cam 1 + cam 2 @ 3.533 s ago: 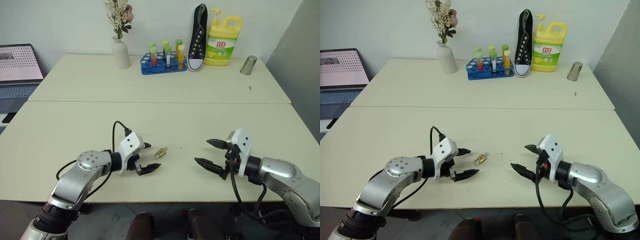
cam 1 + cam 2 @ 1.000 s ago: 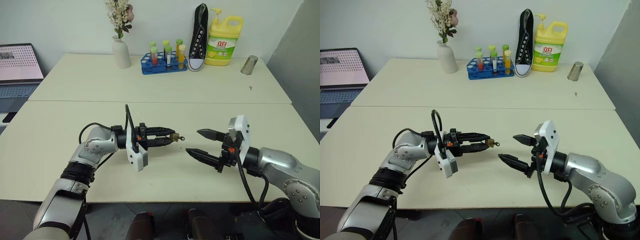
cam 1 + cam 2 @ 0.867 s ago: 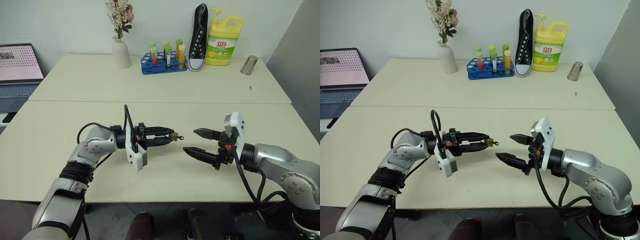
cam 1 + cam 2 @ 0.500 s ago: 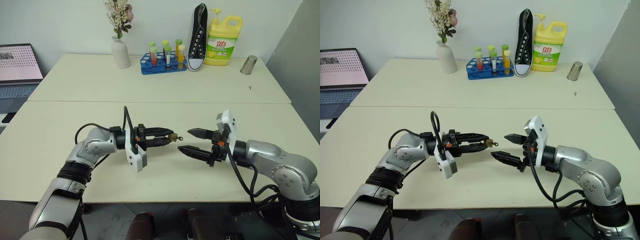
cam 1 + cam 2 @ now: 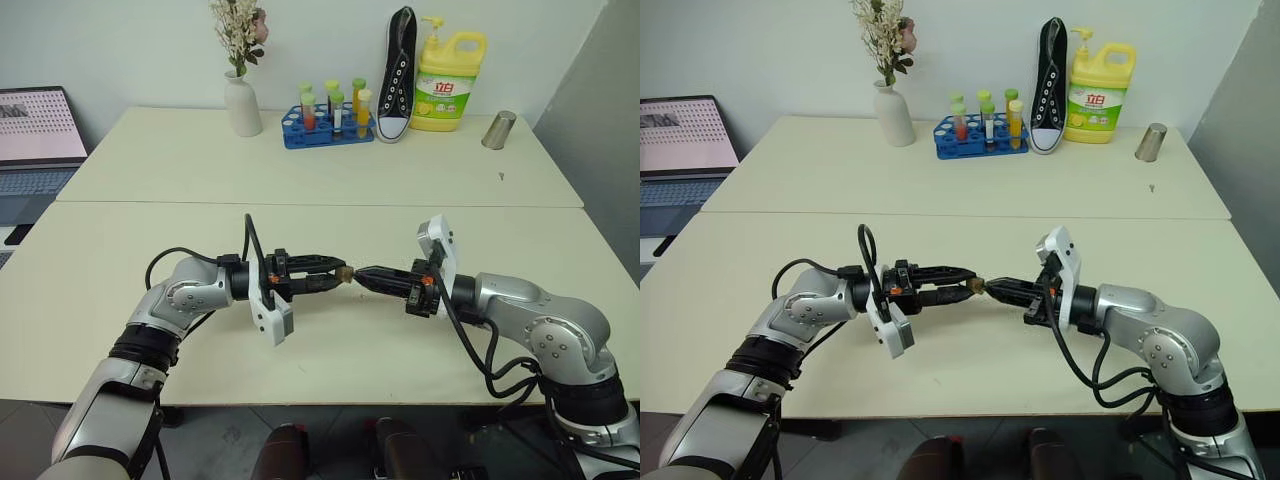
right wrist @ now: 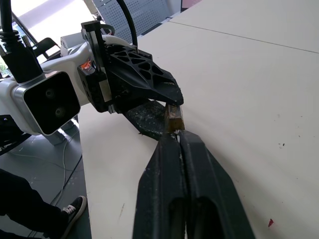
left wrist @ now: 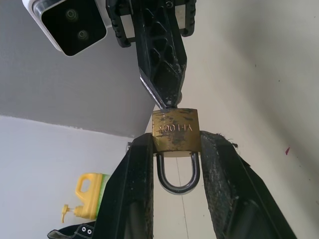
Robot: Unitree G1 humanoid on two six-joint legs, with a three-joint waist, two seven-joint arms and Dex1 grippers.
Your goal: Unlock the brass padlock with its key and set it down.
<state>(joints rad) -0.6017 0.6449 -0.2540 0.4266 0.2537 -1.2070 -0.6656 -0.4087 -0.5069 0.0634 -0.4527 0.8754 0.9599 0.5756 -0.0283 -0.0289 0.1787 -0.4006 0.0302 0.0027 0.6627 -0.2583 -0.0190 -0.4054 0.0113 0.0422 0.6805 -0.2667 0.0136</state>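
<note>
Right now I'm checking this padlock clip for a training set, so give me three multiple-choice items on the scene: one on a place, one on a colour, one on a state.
1. Where is the brass padlock?
A. lying on the table
B. clamped in the left gripper, above the table
C. in the test-tube rack

2. What colour is the detergent bottle at the far edge of the table?
A. yellow
B. red
C. white

3. How do the jaws of the right gripper stand?
A. wide open
B. closed around a cup
C. shut together, tips at the padlock's body

Answers:
1 B: the left wrist view shows its body squeezed between the two fingers, shackle toward the wrist.
2 A: its body is yellow with a green label.
3 C: the right wrist view shows both fingers pressed together, meeting the brass body.
</note>
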